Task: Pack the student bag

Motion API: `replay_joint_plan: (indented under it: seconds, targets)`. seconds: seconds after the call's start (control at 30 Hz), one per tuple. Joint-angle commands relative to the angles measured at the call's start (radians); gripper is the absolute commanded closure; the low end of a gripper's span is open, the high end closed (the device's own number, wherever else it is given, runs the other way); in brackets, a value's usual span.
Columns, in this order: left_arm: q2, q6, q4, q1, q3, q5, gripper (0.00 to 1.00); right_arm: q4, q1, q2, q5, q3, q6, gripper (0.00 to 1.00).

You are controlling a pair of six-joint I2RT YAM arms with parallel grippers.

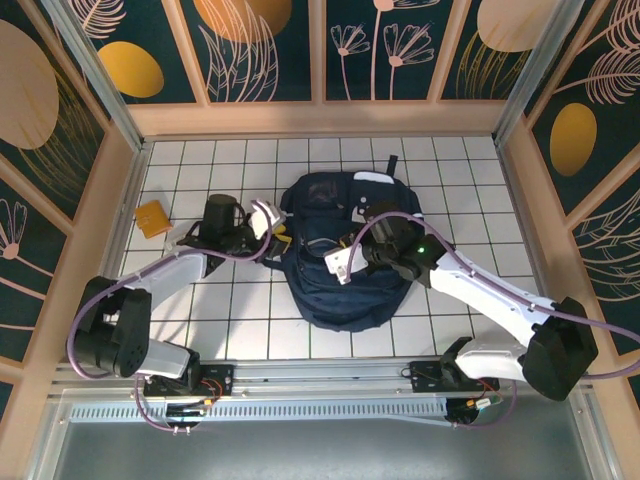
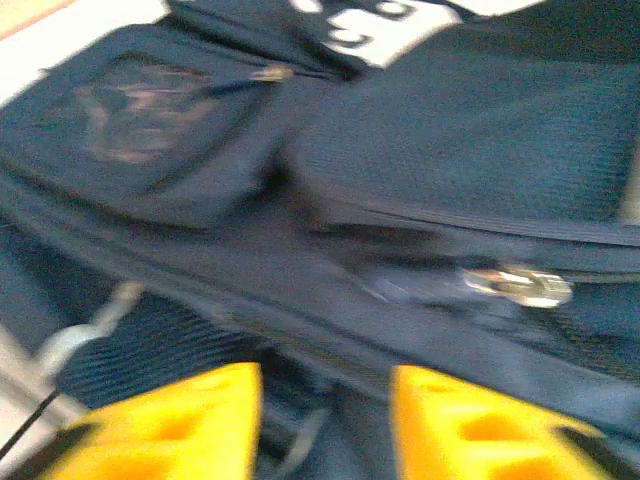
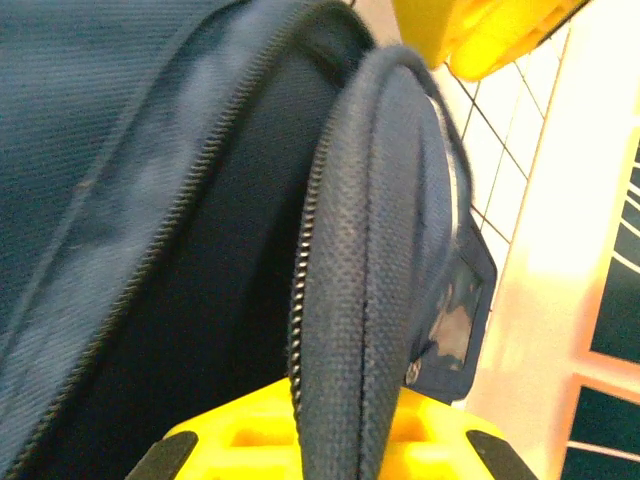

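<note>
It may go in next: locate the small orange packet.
Top view: the orange packet lies on the tiled table near its left edge, well apart from the navy backpack at centre.

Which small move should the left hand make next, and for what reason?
Probably draw the left hand back from the student bag toward the orange packet. Its fingers stand apart with nothing between them. The right hand is clamped on the bag's zipper edge, seemingly propping the opening, and the packet lies outside the bag, off to its left.
</note>
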Motion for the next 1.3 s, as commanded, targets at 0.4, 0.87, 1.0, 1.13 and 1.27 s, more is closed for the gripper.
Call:
replay_joint_plan:
  seconds: [0.4,0.87,1.0,1.13,1.27]
  targets:
    - [-0.327,0.004,-0.063,-0.024,-0.007,0.199,0.01,0.148,-0.047,0.013,-0.204,0.031,0.49,0.82]
    - [0.012,0.449,-0.004,-0.226,0.141,0.106,0.05,0.225,-0.087,0.014,-0.311,0.036,0.663,0.72]
    - [0.044,0.461,0.008,-0.234,0.151,0.08,0.27,0.302,-0.095,-0.021,-0.271,0.001,0.816,0.64]
    - [0.067,0.398,0.041,-0.234,0.176,0.018,0.7,0.251,-0.095,-0.055,-0.231,0.001,1.01,0.51]
    - [0.089,0.374,0.081,-0.232,0.183,-0.013,0.99,0.001,-0.085,-0.055,-0.259,0.061,0.988,0.44]
